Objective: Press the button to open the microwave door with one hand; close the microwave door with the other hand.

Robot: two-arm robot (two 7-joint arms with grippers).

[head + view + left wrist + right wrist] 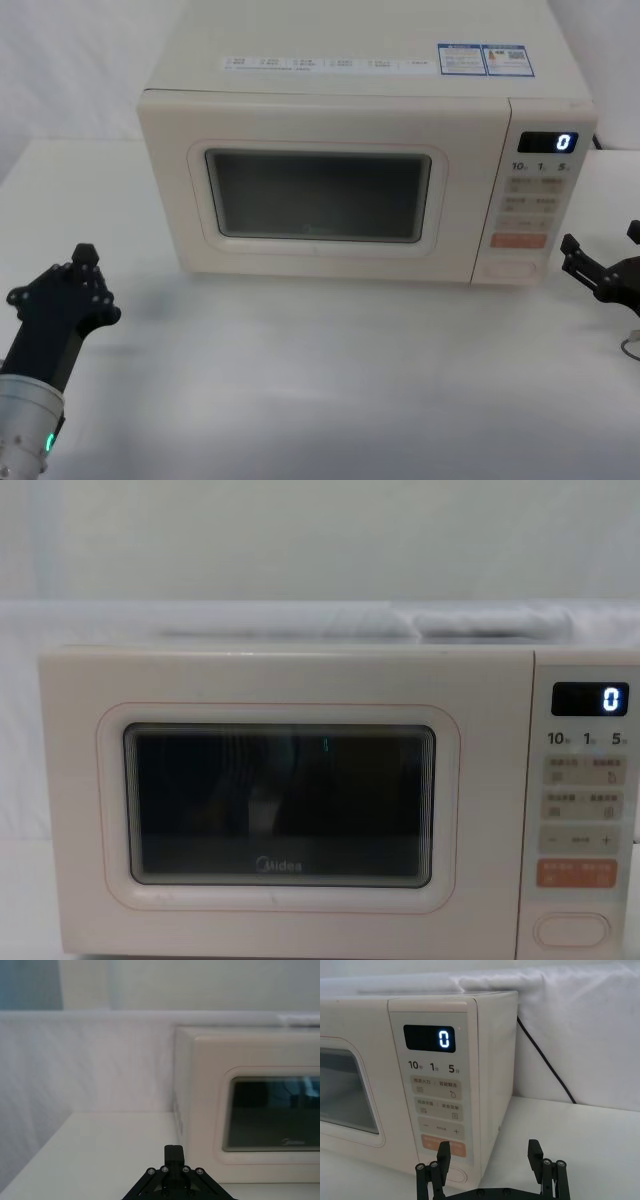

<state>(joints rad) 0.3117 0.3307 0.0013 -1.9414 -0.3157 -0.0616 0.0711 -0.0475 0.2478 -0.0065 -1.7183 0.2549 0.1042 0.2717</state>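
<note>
The cream microwave stands at the middle of the table with the microwave door (320,195) (280,800) shut flush; its dark window also appears in the left wrist view (270,1115). The button (510,268) (571,930) is the wide plain key at the bottom of the keypad panel, below the orange key. My right gripper (602,240) (489,1152) hovers open just right of the keypad, apart from it; one finger (443,1155) partly covers the button (457,1175). My left gripper (83,255) (173,1152) is shut and empty, low at the front left, off the door's left corner.
A black power cable (545,1062) runs down the white backdrop behind the microwave's right side. The display (547,142) reads 0. Bare white table (320,380) stretches in front of the microwave and to both sides.
</note>
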